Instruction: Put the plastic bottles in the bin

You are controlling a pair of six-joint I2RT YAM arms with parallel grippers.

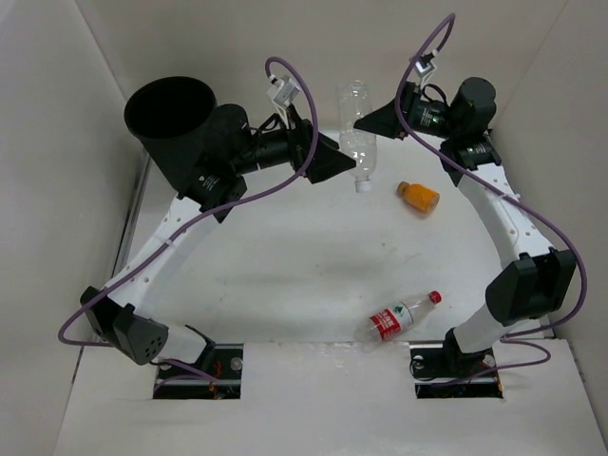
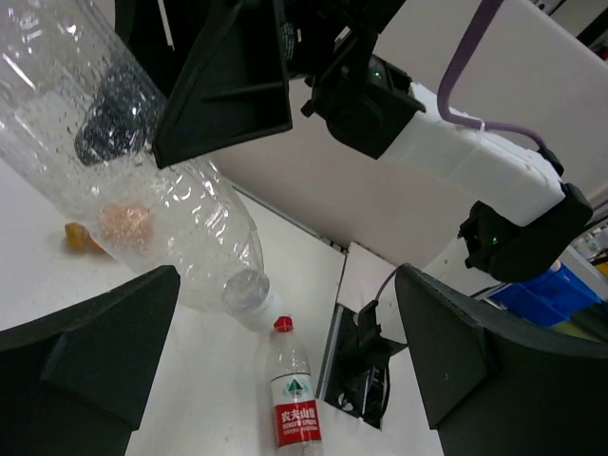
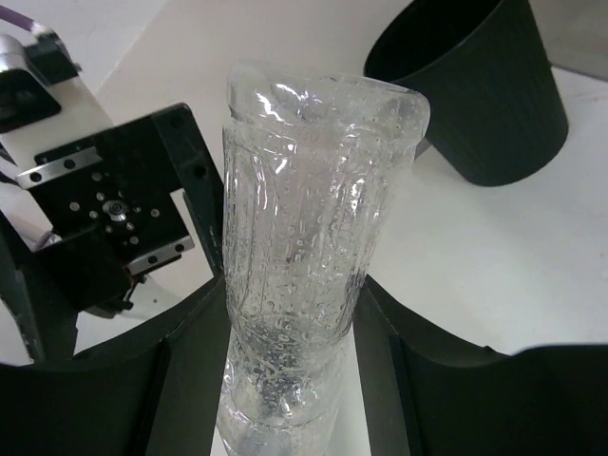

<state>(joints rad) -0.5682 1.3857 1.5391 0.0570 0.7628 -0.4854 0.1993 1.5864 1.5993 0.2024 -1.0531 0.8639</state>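
I had the clear unlabelled bottle up off the table in the upper middle of the overhead frame, cap end pointing down. The right gripper was clamped on it, one finger pressed to each side of the body in the right wrist view. The left gripper sat just beside the bottle with its fingers spread wide. In its own camera the bottle lay across the upper left, above one finger rather than squarely between the two.

It looked to me like a handover toward the bin, which stood at the upper left close against the left arm.

My main worry was timing. If the right fingers let go before the left ones were truly around the bottle, it would drop and roll. The thin wall was beaded with droplets, so I judged it slippery and easy to crush out of a grip. A wide left swing could also have nudged the bin.

The orange bottle and the red-labelled bottle lay on the table, not yet binned.
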